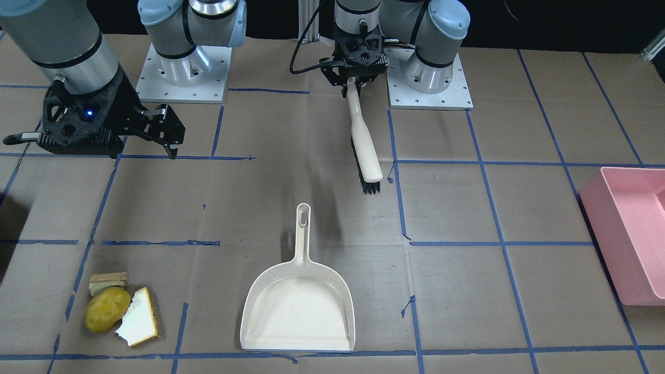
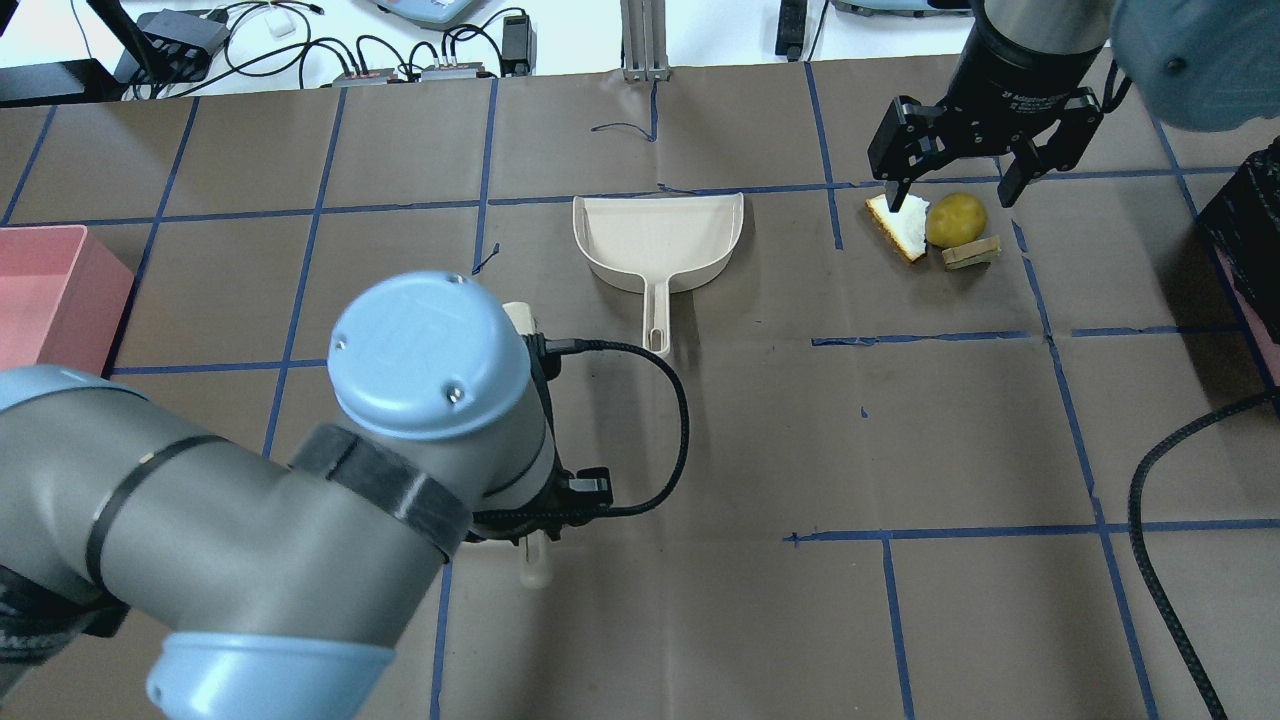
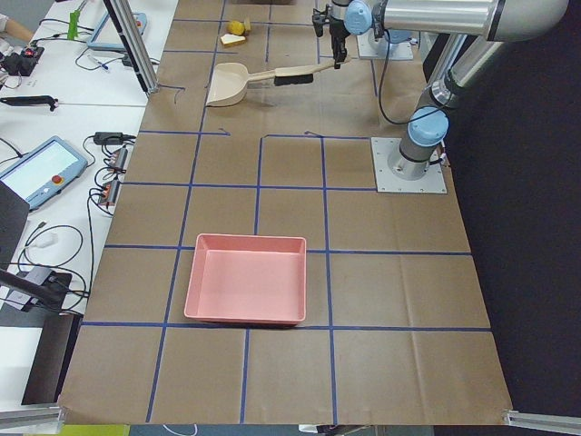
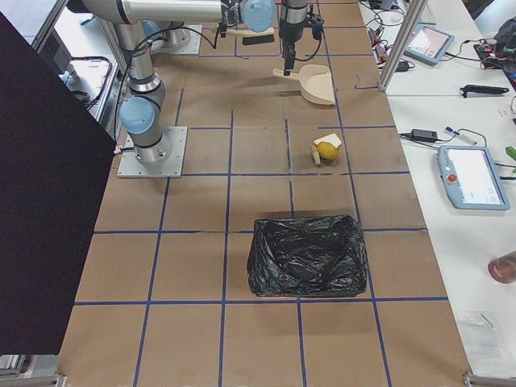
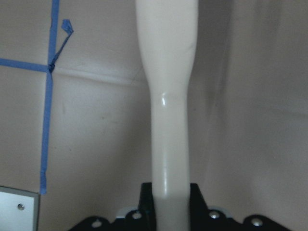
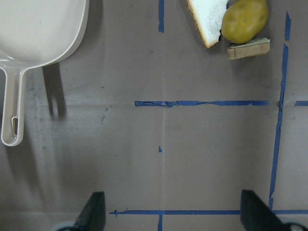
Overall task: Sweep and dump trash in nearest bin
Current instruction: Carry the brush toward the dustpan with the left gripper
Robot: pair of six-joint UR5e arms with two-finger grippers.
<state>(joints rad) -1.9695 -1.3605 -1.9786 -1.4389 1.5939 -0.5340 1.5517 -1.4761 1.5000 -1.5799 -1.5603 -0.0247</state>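
Note:
The trash lies together on the table: a yellow-brown potato lump [image 1: 107, 309], a bitten white bread slice [image 1: 139, 318] and a sandwich chunk [image 1: 108, 282]. It also shows in the overhead view, potato [image 2: 955, 219] and bread [image 2: 900, 225], and in the right wrist view, potato [image 6: 244, 19]. My left gripper [image 1: 358, 78] is shut on the handle of a cream brush [image 1: 363, 140], held off the table with the black bristles toward the dustpan [image 1: 298, 306]. My right gripper [image 1: 162, 132] is open and empty, high above the table; its fingers [image 6: 96, 211] frame bare paper.
A pink bin [image 1: 631, 234] stands at the table's end on my left side. A bin lined with a black bag [image 4: 306, 254] stands at the end on my right side, closer to the trash. My left arm's elbow [image 2: 440, 370] hides most of the brush in the overhead view.

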